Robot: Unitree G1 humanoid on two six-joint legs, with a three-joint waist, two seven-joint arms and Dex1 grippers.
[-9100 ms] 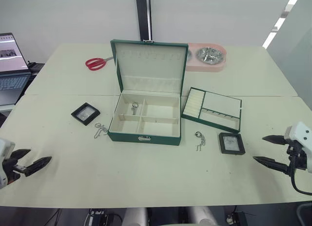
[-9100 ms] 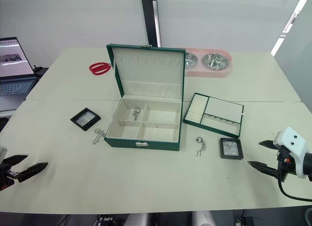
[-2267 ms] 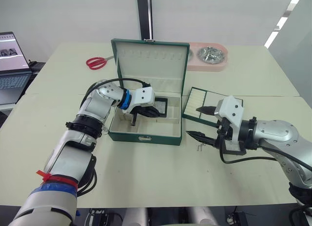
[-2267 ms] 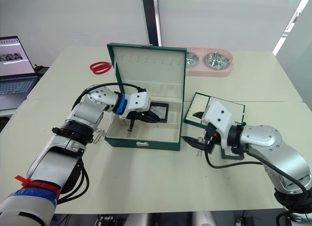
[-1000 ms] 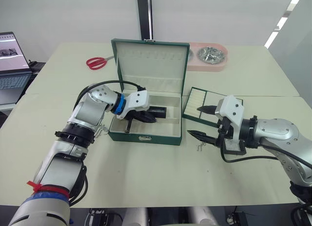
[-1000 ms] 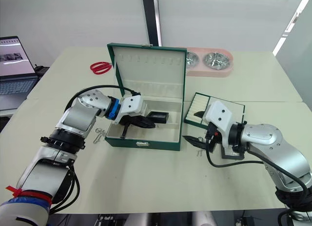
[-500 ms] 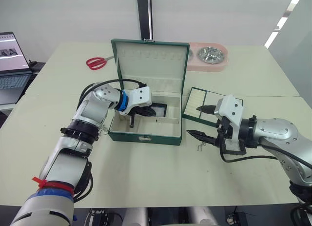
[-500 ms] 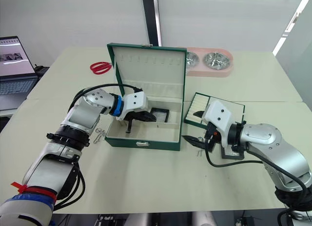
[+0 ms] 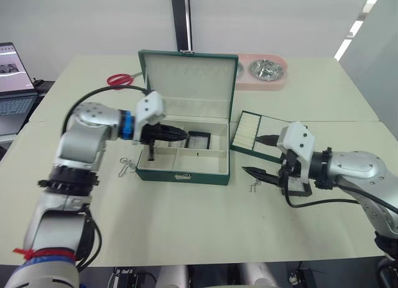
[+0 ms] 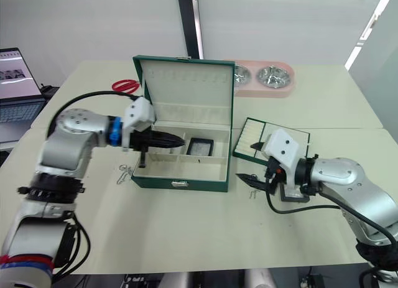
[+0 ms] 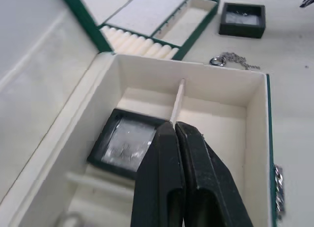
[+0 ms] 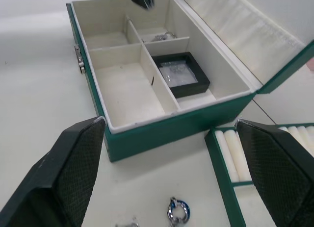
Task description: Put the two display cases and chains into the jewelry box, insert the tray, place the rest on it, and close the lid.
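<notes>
The dark green jewelry box [image 9: 183,173] stands open mid-table with its lid [image 9: 189,73] upright. One black display case [image 9: 198,140] lies flat in the box's back right compartment. A chain [image 12: 159,37] rests in the back left compartment. My left gripper [image 9: 180,134] is shut and holds nothing, hovering over the box's left half. The right gripper [image 9: 252,155] is open above the table to the right of the box. The second display case [image 11: 243,19] lies on the table under that arm. One chain [image 9: 254,187] lies beside it, another chain [image 9: 126,167] left of the box. The tray [image 9: 264,135] sits to the box's right.
Red scissors [image 9: 118,80] lie behind the box on the left. At the back right stands a pink holder with two metal bowls [image 9: 267,70]. A laptop [image 9: 15,83] is beyond the table's left edge. Bare tabletop spreads in front of the box.
The left gripper has let go of the display case, which now lies flat in the box, and has drawn back to the left. The right arm has moved closer to the box.
</notes>
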